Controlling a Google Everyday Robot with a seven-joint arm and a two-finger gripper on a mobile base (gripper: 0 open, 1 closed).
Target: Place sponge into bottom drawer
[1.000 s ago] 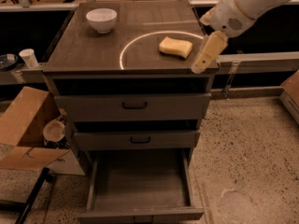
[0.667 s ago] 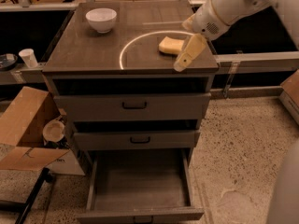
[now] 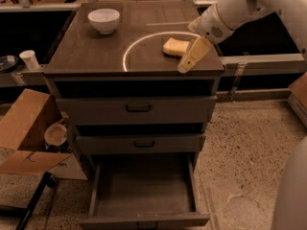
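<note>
The pale-yellow sponge (image 3: 173, 47) lies on the cabinet top, inside the right part of a white circle marking. My gripper (image 3: 191, 56) hangs from the white arm coming in from the upper right. It sits just right of the sponge and slightly in front of it, overlapping the sponge's right end in view; I cannot tell whether it touches. The bottom drawer (image 3: 144, 218) is pulled out wide at the foot of the cabinet, and its flat floor shows nothing inside.
A white bowl (image 3: 104, 19) stands at the back left of the cabinet top (image 3: 86, 56). The two upper drawers (image 3: 138, 110) are closed. A cardboard box (image 3: 21, 128) and a paper cup (image 3: 29, 59) are to the left. Speckled floor lies to the right.
The gripper has moved left and slightly down across the cabinet top, from beyond the right edge to right beside the sponge. The sponge and drawers have not moved.
</note>
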